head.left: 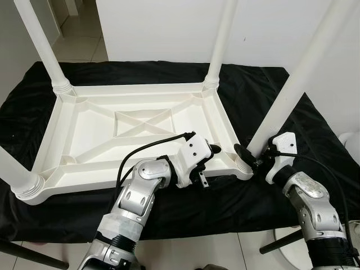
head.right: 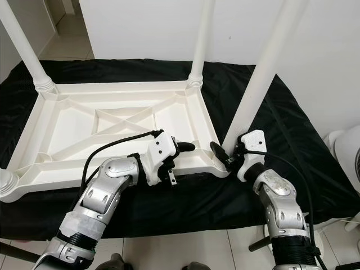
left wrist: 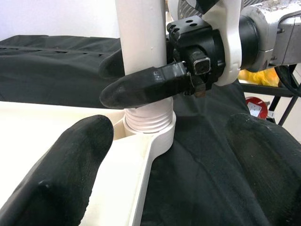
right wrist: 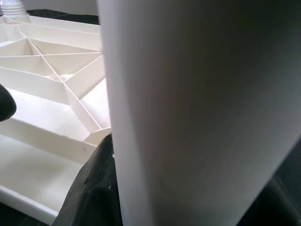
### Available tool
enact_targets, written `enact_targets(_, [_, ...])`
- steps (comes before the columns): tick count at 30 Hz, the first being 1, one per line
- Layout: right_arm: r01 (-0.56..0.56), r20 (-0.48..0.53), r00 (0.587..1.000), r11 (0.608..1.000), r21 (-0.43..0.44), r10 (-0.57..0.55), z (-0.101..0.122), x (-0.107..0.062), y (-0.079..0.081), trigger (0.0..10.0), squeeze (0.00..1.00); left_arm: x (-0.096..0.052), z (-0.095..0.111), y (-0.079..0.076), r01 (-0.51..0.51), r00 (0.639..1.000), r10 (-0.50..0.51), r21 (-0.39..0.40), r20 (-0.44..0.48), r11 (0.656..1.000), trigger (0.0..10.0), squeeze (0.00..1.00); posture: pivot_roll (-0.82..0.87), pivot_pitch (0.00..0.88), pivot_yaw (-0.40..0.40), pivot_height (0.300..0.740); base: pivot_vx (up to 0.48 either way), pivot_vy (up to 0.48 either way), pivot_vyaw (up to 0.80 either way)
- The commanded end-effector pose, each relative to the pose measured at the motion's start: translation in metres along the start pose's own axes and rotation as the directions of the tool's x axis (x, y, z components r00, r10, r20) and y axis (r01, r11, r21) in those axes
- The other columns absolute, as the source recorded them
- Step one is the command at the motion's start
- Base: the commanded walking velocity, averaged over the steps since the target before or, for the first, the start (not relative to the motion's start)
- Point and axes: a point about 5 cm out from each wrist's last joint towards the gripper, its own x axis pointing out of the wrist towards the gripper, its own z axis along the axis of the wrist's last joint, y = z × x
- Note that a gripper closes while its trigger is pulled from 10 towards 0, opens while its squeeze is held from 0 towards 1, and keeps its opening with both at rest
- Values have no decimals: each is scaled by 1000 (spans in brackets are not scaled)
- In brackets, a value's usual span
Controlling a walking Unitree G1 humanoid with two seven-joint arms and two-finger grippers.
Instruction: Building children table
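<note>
A white plastic children's table [head.left: 140,89] lies upside down on a black cloth [head.left: 270,84]. Legs stand at its far-left [head.left: 45,48], far-right [head.left: 220,45] and near-left [head.left: 17,174] corners. The near-right leg [head.left: 287,95] leans in its corner socket [left wrist: 150,123], where its threads show. My right gripper [head.left: 247,154] is shut on this leg just above the socket, one finger [left wrist: 141,87] in front and one behind. My left gripper [head.left: 212,151] is open at the table's near rim beside that corner, with one finger [left wrist: 61,174] over the tabletop's underside.
The cloth covers a raised surface under the table and hangs past its edges. A white wall [head.left: 169,28] rises behind, with tiled floor at the far left. A white object [head.left: 351,140] stands at the right. Black stand legs [head.left: 281,242] lie on the near floor.
</note>
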Motion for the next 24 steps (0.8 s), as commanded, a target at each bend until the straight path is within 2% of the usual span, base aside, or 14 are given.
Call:
enact_targets(1, [41, -68, 997, 999, 30, -39, -13, -2, 3, 10000, 0, 0, 2, 9, -159, 987, 159, 15, 3, 987, 10000, 0, -26, 0, -37, 740, 0, 0, 0])
enact_targets(3, [178, -66, 982, 983, 40, -175, -11, 3, 6, 10000, 0, -1, 2, 10, -161, 987, 161, 16, 0, 987, 10000, 0, -38, 0, -32, 740, 0, 0, 0])
enact_targets(8, [290, -62, 956, 954, 71, -286, -12, 5, 16, 10000, 0, -2, -1, 13, -172, 985, 172, 15, -11, 985, 10000, 0, -40, 0, -32, 740, 0, 0, 0])
enact_targets(11, [303, -63, 952, 950, 78, -298, -13, 6, 18, 10000, 0, -2, -1, 14, -174, 985, 174, 15, -12, 985, 10000, 0, -40, 0, -32, 740, 0, 0, 0])
enact_targets(12, [369, -62, 929, 924, 104, -364, -13, 8, 27, 10000, 0, -3, -1, 16, -178, 984, 178, 15, -14, 984, 10000, 0, -37, 0, -28, 740, 0, 0, 0])
enact_targets(13, [369, -62, 929, 924, 104, -364, -13, 8, 27, 10000, 0, -3, -1, 16, -178, 984, 178, 15, -14, 984, 10000, 0, -37, 0, -28, 740, 0, 0, 0])
enact_targets(14, [434, -62, 901, 891, 129, -430, -13, 10, 36, 10000, 0, -5, -2, 17, -181, 983, 181, 17, -16, 983, 10000, 0, -35, 0, -27, 740, 0, 0, 0])
enact_targets(15, [434, -62, 901, 891, 129, -430, -13, 10, 36, 10000, 0, -5, -2, 17, -181, 983, 181, 17, -16, 983, 10000, 0, -35, 0, -27, 740, 0, 0, 0])
enact_targets(16, [497, -72, 867, 855, 149, -492, -12, 14, 46, 10000, 0, -6, -2, 18, -186, 982, 187, 20, -19, 982, 10000, 0, -31, 0, -28, 740, 0, 0, 0])
enact_targets(17, [497, -72, 867, 855, 149, -492, -12, 14, 46, 10000, 0, -6, -2, 18, -186, 982, 187, 20, -19, 982, 10000, 0, -31, 0, -28, 740, 0, 0, 0])
enact_targets(18, [535, -80, 844, 829, 160, -530, -11, 15, 53, 10000, 0, -7, -2, 18, -190, 982, 190, 21, -21, 982, 10000, 0, -31, 0, -28, 740, 0, 0, 0])
enact_targets(22, [552, -88, 833, 818, 161, -546, -11, 17, 56, 10000, 0, -8, -2, 18, -192, 981, 192, 22, -22, 981, 10000, 0, -30, 0, -29, 740, 0, 0, 0])
enact_targets(23, [578, -98, 816, 797, 177, -570, -9, 20, 63, 10000, 0, -8, -2, 19, -197, 980, 198, 20, -22, 980, 10000, 0, -26, 0, -30, 740, 0, 0, 0])
enact_targets(24, [578, -98, 816, 797, 177, -570, -9, 20, 63, 10000, 0, -8, -2, 19, -197, 980, 198, 20, -22, 980, 10000, 0, -26, 0, -30, 740, 0, 0, 0])
